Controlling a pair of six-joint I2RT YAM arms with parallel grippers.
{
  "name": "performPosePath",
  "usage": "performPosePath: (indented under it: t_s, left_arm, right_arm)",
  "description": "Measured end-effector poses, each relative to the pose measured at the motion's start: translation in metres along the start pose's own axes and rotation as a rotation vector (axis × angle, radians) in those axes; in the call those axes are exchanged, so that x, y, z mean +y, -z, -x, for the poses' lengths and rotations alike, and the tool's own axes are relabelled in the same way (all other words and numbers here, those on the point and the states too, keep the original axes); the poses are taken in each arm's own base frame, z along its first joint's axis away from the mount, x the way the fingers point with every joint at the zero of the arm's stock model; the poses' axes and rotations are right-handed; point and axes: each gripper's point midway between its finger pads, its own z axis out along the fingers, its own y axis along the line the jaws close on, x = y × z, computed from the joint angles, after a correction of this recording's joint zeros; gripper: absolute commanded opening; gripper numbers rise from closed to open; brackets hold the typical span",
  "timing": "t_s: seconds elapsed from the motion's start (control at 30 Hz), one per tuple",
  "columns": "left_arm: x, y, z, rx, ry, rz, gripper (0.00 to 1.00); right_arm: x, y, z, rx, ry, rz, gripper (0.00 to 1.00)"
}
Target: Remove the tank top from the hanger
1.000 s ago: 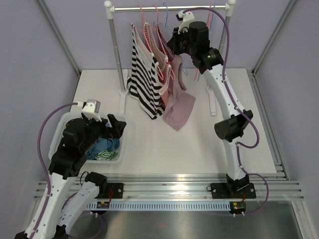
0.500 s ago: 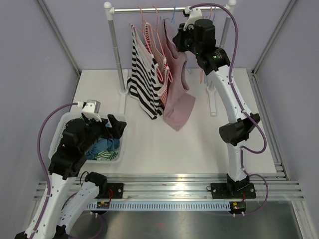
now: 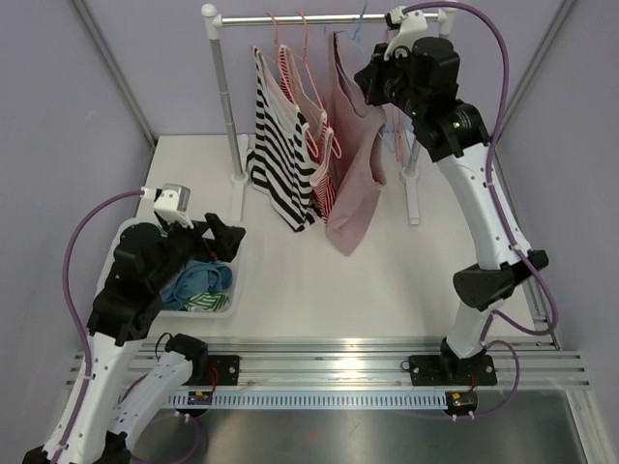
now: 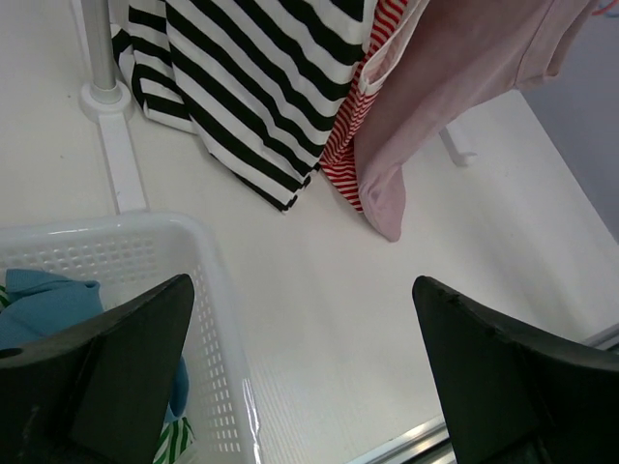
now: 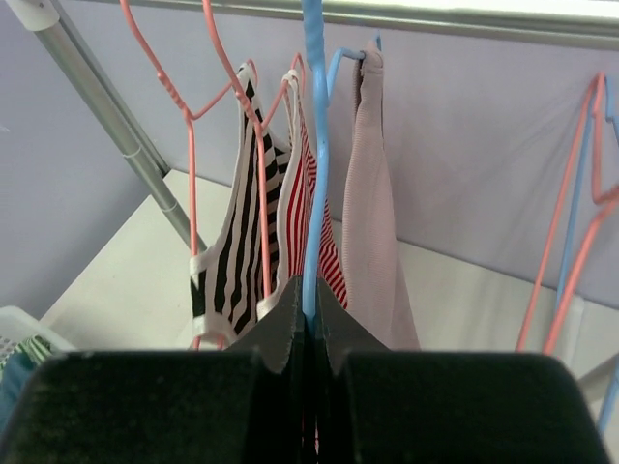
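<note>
A pink tank top (image 3: 353,164) hangs from a blue hanger (image 5: 314,193) near the right end of the clothes rail (image 3: 309,17). My right gripper (image 3: 372,82) is high up beside the rail and shut on the hanger's blue wire. In the right wrist view the gripper (image 5: 311,309) pinches the wire, and the tank top (image 5: 372,222) drapes just right of it. Low on the left, my left gripper (image 3: 224,242) stands open and empty over the basket's right rim. The left wrist view shows its gap (image 4: 305,377) and the tank top's hem (image 4: 455,87) far ahead.
A black-and-white striped top (image 3: 276,155) and a red-striped top (image 3: 324,188) hang on pink hangers left of the tank top. Empty hangers (image 5: 571,222) hang to the right. A white basket (image 3: 237,280) holding clothes sits at the front left. The rack's left post (image 3: 224,97) stands behind it.
My right arm has risen and moved right, carrying the hanger and pink tank top up toward the rail's right end. The left arm has shifted slightly.
</note>
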Motion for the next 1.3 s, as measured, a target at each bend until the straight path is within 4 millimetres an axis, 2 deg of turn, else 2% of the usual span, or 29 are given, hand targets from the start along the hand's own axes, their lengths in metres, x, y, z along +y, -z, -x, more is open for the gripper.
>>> performPosePath:
  t_s: [0.13,0.33,0.47,0.57,0.63,0.77,0.83,0.93,1.0,1.13,1.3]
  left_arm:
    - [-0.022,0.005,0.039,-0.058,-0.003,-0.052,0.99]
    - [-0.065,0.007,0.099,-0.130,-0.023,-0.148,0.99]
    - [-0.109,0.000,0.136,-0.161,-0.056,-0.222,0.99]
    - [-0.146,-0.009,0.154,-0.170,-0.101,-0.277,0.99]
    - [-0.175,-0.015,0.165,-0.188,-0.137,-0.319,0.99]
    - [-0.227,-0.028,0.166,-0.194,-0.219,-0.385,0.99]
    - [-0.247,-0.037,0.161,-0.195,-0.252,-0.408,0.99]
    - [-0.267,-0.051,0.148,-0.181,-0.288,-0.423,0.97]
    - [-0.275,-0.063,0.139,-0.170,-0.306,-0.421,0.91]
    - [-0.282,-0.079,0.125,-0.147,-0.331,-0.407,0.87]
    - [-0.281,-0.084,0.128,-0.162,-0.340,-0.387,0.72]
  right_arm:
    - [0.002,0.040,-0.001,0.024,-0.019,-0.004,0.00]
    - [0.011,0.129,0.014,0.005,-0.055,0.012,0.00]
    - [0.022,0.200,0.029,-0.036,-0.081,0.053,0.00]
    - [0.033,0.249,0.036,-0.066,-0.097,0.103,0.00]
    - [0.039,0.275,0.036,-0.068,-0.105,0.133,0.00]
    - [0.048,0.318,0.031,-0.064,-0.118,0.175,0.00]
    - [0.052,0.330,0.025,-0.050,-0.123,0.195,0.00]
    - [0.059,0.342,0.017,-0.025,-0.126,0.239,0.00]
    - [0.064,0.348,0.011,-0.010,-0.132,0.265,0.00]
    - [0.068,0.360,0.005,-0.008,-0.140,0.294,0.00]
    - [0.075,0.367,0.003,-0.007,-0.147,0.333,0.00]
